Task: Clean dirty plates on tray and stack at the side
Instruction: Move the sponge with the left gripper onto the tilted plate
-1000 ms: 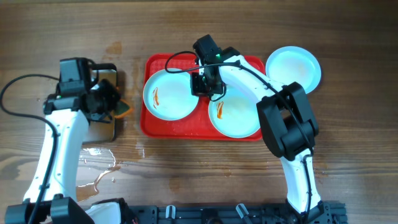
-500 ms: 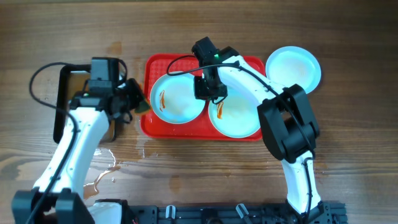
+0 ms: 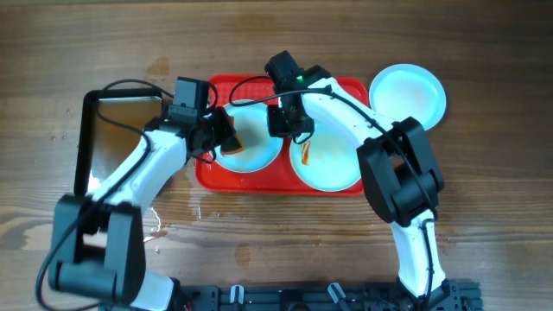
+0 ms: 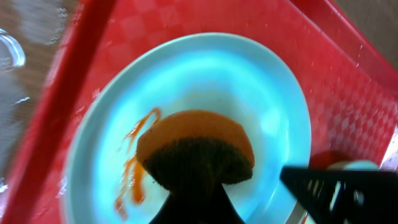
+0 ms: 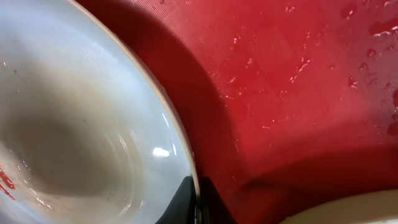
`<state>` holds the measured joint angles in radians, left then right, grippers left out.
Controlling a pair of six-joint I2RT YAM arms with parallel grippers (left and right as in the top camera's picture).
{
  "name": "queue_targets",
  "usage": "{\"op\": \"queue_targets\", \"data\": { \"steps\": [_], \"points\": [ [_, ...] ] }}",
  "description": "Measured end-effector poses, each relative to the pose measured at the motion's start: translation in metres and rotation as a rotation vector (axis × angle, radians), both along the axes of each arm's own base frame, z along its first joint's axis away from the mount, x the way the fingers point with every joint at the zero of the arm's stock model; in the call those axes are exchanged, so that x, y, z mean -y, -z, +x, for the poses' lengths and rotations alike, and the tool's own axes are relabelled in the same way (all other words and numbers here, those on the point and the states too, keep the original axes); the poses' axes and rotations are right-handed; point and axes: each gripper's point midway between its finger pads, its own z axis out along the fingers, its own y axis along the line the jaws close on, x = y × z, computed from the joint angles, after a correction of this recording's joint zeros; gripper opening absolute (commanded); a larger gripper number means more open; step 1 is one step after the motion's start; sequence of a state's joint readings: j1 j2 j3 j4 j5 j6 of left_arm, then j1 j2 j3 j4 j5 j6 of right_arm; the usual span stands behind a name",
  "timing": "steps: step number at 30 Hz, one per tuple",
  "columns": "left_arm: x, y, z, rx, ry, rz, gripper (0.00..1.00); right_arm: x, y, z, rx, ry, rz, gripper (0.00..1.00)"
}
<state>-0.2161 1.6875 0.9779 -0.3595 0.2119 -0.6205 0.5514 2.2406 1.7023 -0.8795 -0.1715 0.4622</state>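
Note:
The red tray [image 3: 206, 173] holds two plates. The left plate [image 3: 264, 143] has an orange-red smear [image 4: 132, 177] on its left side. My left gripper [image 3: 223, 136] is shut on an orange sponge with a dark scrub side [image 4: 194, 148], and the sponge is just above the left part of this plate [image 4: 273, 106]. My right gripper [image 3: 288, 121] is shut on this plate's right rim [image 5: 186, 162], with one finger on each side [image 5: 198, 199]. The right plate [image 3: 333, 166] has a small smear and lies flat. A third, unsmeared plate [image 3: 408, 93] lies on the table to the right of the tray.
A black-rimmed metal pan [image 3: 117, 138] stands left of the tray. A water spill [image 3: 138, 231] lies on the wooden table in front of the pan. The tray floor [image 5: 298, 87] is wet with droplets.
My left arm swung right from the metal pan to the left plate, carrying the sponge. The left plate shifted slightly to the right. My right gripper stayed on its rim.

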Motion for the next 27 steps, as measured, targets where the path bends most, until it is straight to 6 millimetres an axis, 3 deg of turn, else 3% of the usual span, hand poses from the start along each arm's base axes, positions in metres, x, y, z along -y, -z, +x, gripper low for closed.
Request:
{"op": "queue_targets", "data": {
  "steps": [5, 13, 19, 21, 27],
  "points": [
    [0.024, 0.015, 0.011, -0.011, 0.019, -0.135, 0.04, -0.001, 0.0, 0.001, 0.005, -0.003, 0.002, 0.04],
    [0.034, 0.027, 0.007, -0.061, 0.007, -0.182, 0.04, -0.002, -0.001, 0.003, 0.014, -0.004, 0.008, 0.04],
    [0.038, 0.037, -0.001, -0.065, 0.005, -0.061, 0.06, -0.004, -0.001, 0.004, 0.02, -0.005, 0.012, 0.04],
    [0.036, 0.039, -0.001, -0.048, -0.004, -0.005, 0.23, -0.004, -0.001, 0.004, 0.02, -0.005, 0.012, 0.04],
    [0.036, 0.039, 0.002, -0.02, -0.019, 0.049, 0.17, -0.003, 0.001, 0.004, 0.021, -0.004, 0.012, 0.04]
  ]
}}
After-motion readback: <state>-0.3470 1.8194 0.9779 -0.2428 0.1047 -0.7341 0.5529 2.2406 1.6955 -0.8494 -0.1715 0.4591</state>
